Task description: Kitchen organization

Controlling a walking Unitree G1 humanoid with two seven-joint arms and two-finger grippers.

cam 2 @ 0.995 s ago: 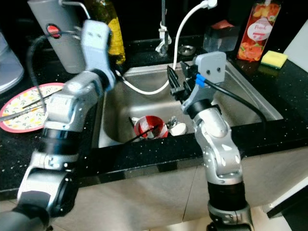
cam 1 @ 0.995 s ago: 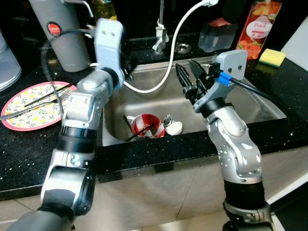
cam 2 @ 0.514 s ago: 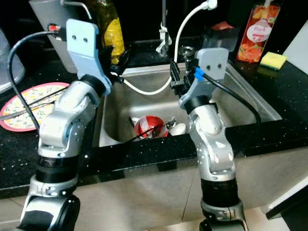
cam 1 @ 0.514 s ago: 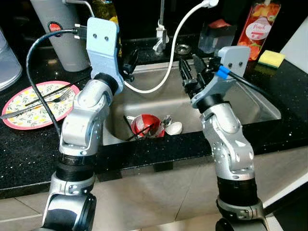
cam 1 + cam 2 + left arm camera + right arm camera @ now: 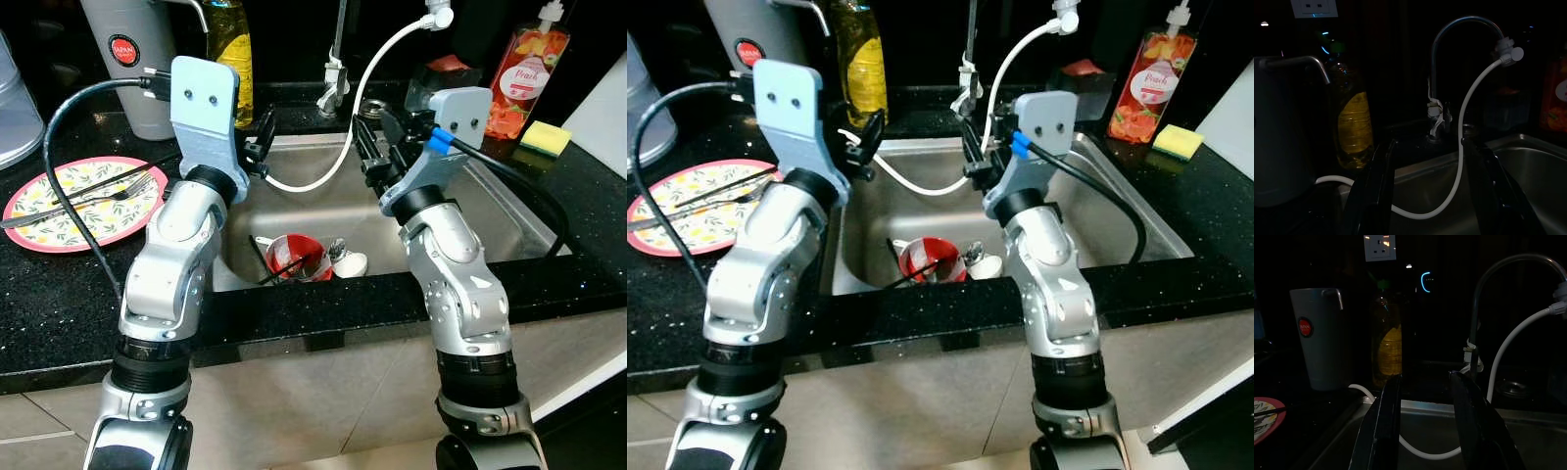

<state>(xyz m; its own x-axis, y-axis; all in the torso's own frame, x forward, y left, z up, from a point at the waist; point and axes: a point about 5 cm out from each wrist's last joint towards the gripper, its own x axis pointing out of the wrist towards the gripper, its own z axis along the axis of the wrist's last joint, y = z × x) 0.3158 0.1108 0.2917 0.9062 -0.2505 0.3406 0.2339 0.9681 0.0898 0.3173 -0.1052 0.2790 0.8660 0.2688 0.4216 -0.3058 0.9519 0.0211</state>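
Two grippers of mine are raised over the stainless steel sink (image 5: 509, 220), both spread wide and holding nothing. My left gripper (image 5: 263, 137) hovers above the sink's far left corner, beside the tall bottle of yellow oil (image 5: 227, 44). My right gripper (image 5: 377, 157) hangs over the middle of the basin, close to the white flexible hose (image 5: 367, 83) that droops from the curved tap and loops along the far rim. Down in the near part of the basin lie a red bowl (image 5: 294, 257), a white cup (image 5: 353, 262) and a metal spoon (image 5: 337, 248), close together. On the black speckled table (image 5: 59, 284) to the left sits a round floral plate (image 5: 83, 201) carrying a fork (image 5: 118, 191). A grey jug (image 5: 137, 59) stands at the far left.
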